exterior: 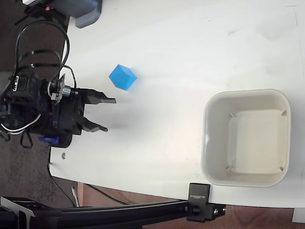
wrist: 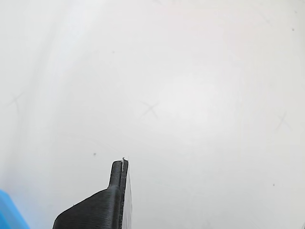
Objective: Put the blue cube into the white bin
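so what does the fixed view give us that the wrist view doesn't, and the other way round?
Fixed view only: the white bin, empty, at the right; the whole gripper with jaws apart and nothing between them; cables; a black bracket at the table edge.
Wrist view only: faint scratch marks on the table and one fingertip close up.
Both: the blue cube, just a sliver in the wrist view's bottom-left corner.

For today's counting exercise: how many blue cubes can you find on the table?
1. The blue cube sits on the white table, just above the open end effector in the fixed view; none in the white bin.
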Motion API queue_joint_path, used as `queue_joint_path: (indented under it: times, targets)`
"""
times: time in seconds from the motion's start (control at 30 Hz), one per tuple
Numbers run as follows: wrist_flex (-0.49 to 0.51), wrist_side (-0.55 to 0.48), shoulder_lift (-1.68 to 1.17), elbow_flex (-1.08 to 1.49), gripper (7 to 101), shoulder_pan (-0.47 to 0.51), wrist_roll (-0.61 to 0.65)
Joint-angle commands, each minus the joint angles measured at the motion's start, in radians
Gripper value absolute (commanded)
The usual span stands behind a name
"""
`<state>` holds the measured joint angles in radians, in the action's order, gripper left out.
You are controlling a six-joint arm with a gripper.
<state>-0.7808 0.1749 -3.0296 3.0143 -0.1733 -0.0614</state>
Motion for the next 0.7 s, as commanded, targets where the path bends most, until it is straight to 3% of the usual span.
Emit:
queue_joint_path:
  times: [0.03, 0.7]
  targets:
    - [0.005, 0.003, -0.023, -0.023, 100.3, -0.002, -0.002]
    - [0.028, 0.057, -0.009, -0.115, 100.3, -0.002, -0.025]
